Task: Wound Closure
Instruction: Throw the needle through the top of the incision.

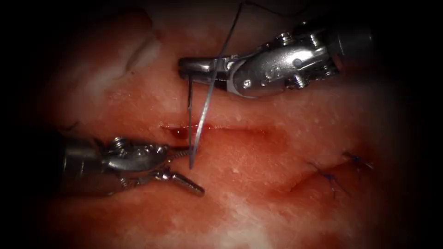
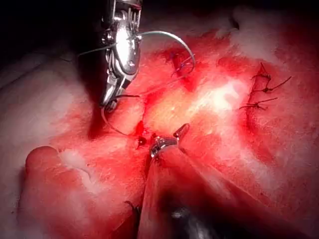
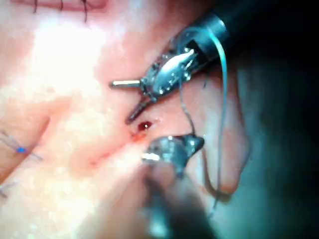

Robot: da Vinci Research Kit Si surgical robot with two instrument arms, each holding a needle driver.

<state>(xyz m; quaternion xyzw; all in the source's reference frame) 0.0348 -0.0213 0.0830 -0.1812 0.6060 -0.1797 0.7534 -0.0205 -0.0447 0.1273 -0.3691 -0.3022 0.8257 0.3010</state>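
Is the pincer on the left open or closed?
Open. The left pincer has its two jaws spread apart in a V beside the needle, holding nothing.

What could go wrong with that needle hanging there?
1. The right end effector is shut on the needle near its thread end, so the long free part could swivel or slip.
2. The needle hangs across the cut, not in the tissue, with its tip between the open jaws of the left end effector. It might scratch the surface.
3. The loose thread could snag on a tool.
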